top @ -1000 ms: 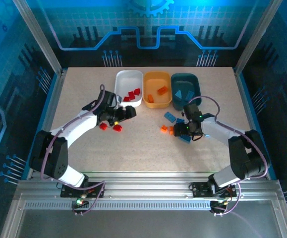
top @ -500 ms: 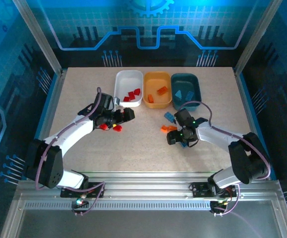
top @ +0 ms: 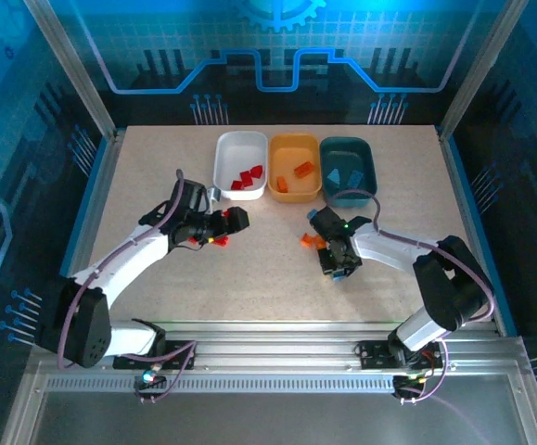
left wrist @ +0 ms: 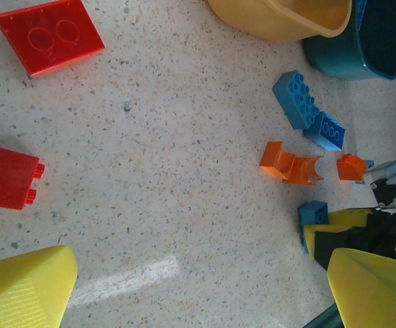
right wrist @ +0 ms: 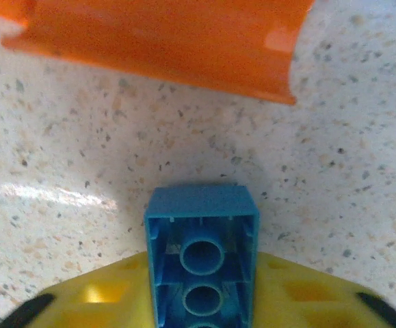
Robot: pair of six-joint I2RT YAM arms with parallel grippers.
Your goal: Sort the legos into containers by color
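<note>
Left gripper (left wrist: 201,277): jaws spread wide with nothing between them, the yellow fingertips (left wrist: 21,287) standing far apart. A flat red brick (left wrist: 47,34) and a second red brick (left wrist: 6,174) lie on the speckled table (left wrist: 163,150) ahead of one finger, apart from each other. Ahead of the other finger lie two orange bricks (left wrist: 290,167) and two loose blue bricks (left wrist: 297,99).

Right gripper (right wrist: 201,294): closed on a light blue brick (right wrist: 201,232), whose hollow underside faces the wrist camera. The held brick sits low over the table. An orange piece (right wrist: 156,34) lies just ahead of it, not touching.

From above, the white tub (top: 223,158), yellow-orange tub (top: 275,165) and dark teal tub (top: 371,169) stand side by side beyond both grippers. The white tub holds red pieces (top: 246,178), the yellow-orange tub holds orange pieces (top: 302,169), and the teal tub holds blue pieces (top: 335,174). The left gripper (top: 234,220) is nearest the white tub. The right gripper (top: 338,264) is near side of the teal tub.
</note>
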